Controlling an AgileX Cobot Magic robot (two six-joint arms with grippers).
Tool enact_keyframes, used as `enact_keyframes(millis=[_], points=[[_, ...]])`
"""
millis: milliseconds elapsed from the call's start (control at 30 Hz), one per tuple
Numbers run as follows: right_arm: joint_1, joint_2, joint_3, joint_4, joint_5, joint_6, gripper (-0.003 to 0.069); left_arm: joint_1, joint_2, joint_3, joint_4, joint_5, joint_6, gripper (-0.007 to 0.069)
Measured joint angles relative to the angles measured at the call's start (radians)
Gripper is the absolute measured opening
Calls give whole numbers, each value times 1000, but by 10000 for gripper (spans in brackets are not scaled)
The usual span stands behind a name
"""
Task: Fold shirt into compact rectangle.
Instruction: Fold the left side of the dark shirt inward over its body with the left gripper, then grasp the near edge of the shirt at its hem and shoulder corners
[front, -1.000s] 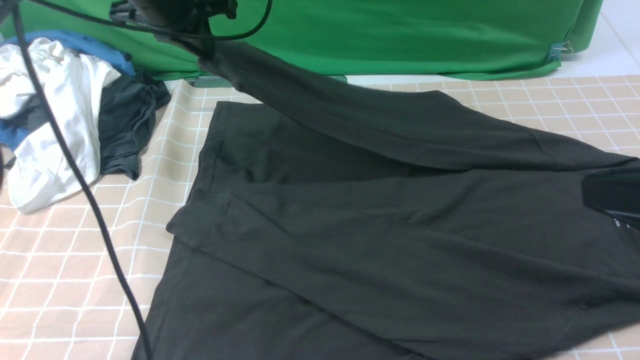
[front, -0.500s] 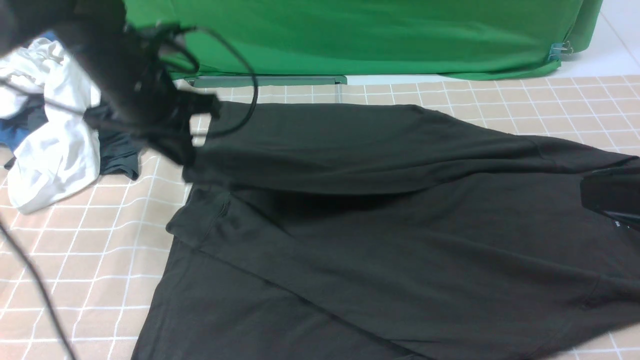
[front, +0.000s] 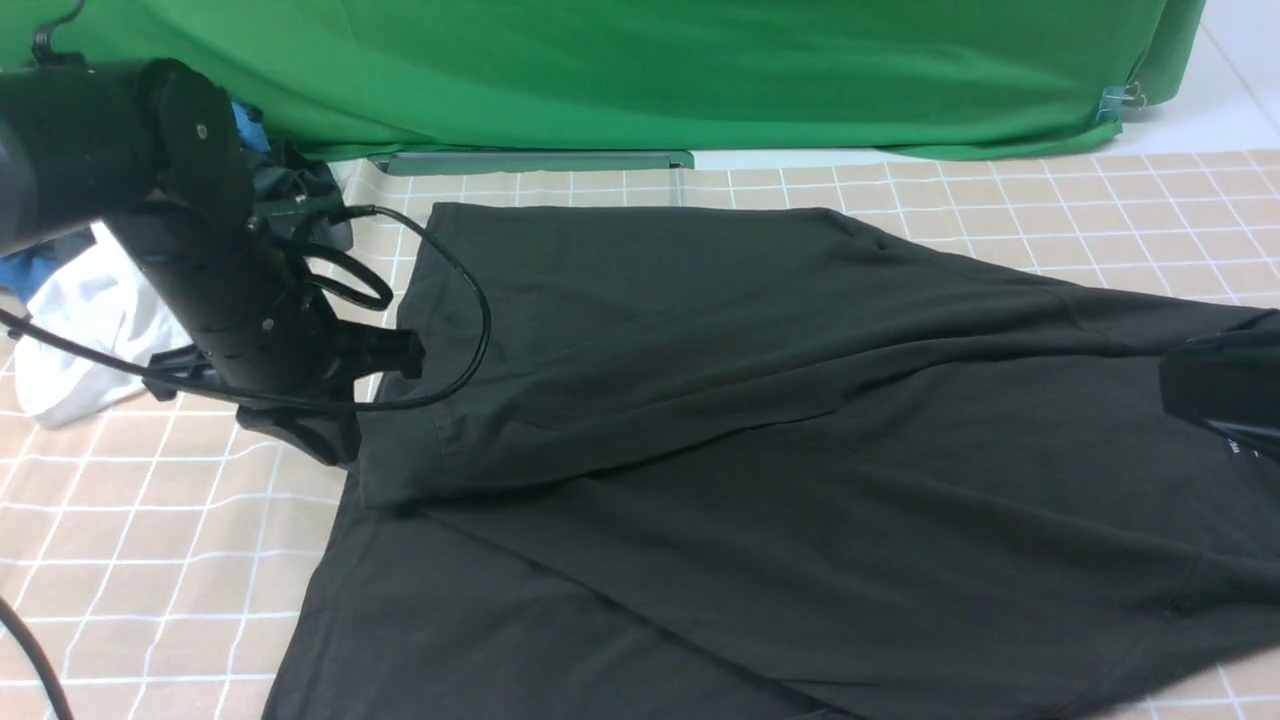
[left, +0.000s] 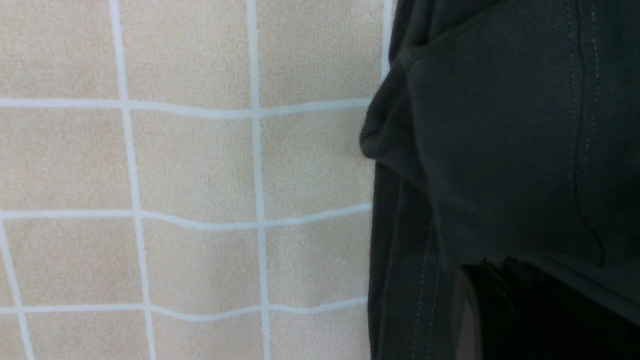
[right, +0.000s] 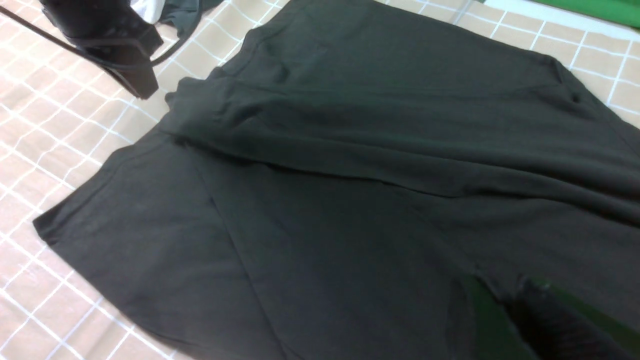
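Front: shirt (front: 700, 400) flat on checked cloth (front: 150, 560), far side folded over toward near, fold's left corner at L gripper (front: 328, 448); R gripper (front: 1222, 395) high over shirt's right end. Jaws: L shut; R can't tell spread or pinching
L wrist: hem corner (left: 390, 135) bunched; flatten it, line hems up parallel before backing off
R wrist: fold edge runs left-right w/ ripples; keep right end taut
Containers: none in view

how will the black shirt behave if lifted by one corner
Probably floppy: the shirt lies in soft folds, so it should drape and sag. Likely light, being thin knit. It may bunch rather than slide on the checked cloth.
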Motion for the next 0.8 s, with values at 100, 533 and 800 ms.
enact_keyframes(millis=[100, 533, 800], points=[[0, 0, 0, 0, 0, -2, 144, 0, -5, 1, 2, 45, 39, 122], [0, 1, 0, 0, -1, -5, 144, -143, -319, 434, 1, -16, -5, 192], [0, 30, 0, 0, -4, -4, 144, -177, -359, 625, 135, -242, -204, 442]])
